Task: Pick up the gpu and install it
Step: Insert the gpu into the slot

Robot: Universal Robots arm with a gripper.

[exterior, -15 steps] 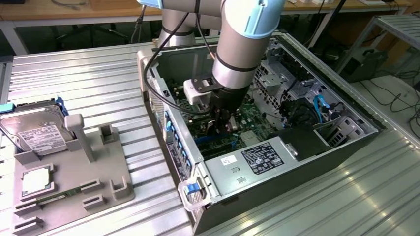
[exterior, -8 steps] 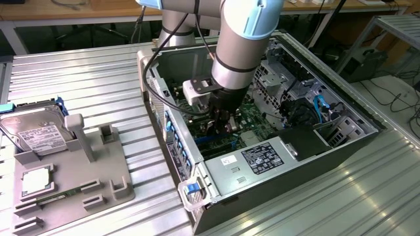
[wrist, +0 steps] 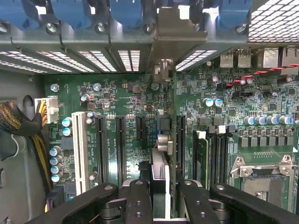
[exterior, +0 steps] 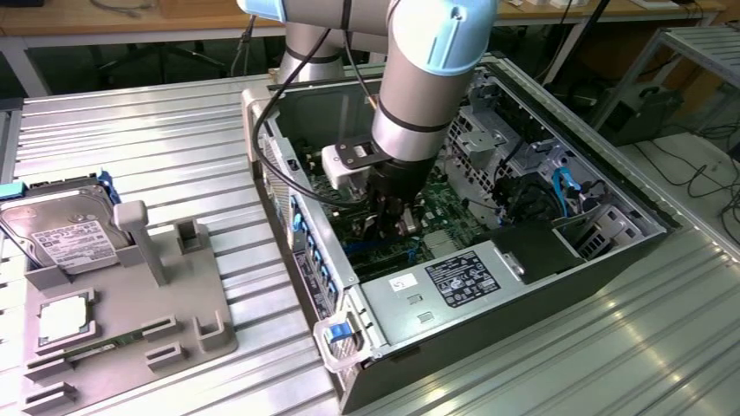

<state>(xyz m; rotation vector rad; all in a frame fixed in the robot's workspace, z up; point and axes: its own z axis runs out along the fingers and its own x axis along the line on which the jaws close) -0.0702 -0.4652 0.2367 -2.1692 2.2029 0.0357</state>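
Observation:
The gpu (wrist: pixel 162 140) is a thin dark card seen edge-on, running from my fingers toward the back wall of the case. Its silvery bracket (wrist: pixel 175 28) lies against the rear slot openings. My gripper (wrist: pixel 163 205) is shut on the card, one black finger (wrist: pixel 138 200) on each side. The card stands over the green motherboard (wrist: pixel 126 98), among the long black expansion slots (wrist: pixel 120 144). I cannot tell whether its edge sits in a slot. In the exterior view the gripper (exterior: pixel 387 221) reaches down into the open computer case (exterior: pixel 601 260), low over the board.
A grey power supply (exterior: pixel 457 282) fills the case's near end, and cables and drive cages (exterior: pixel 543 173) line the exterior view's right side. Blue latches (wrist: pixel 70 11) run along the rear wall. On the exterior view's left, a grey holder (exterior: pixel 162 286) carries a hard drive (exterior: pixel 64 234).

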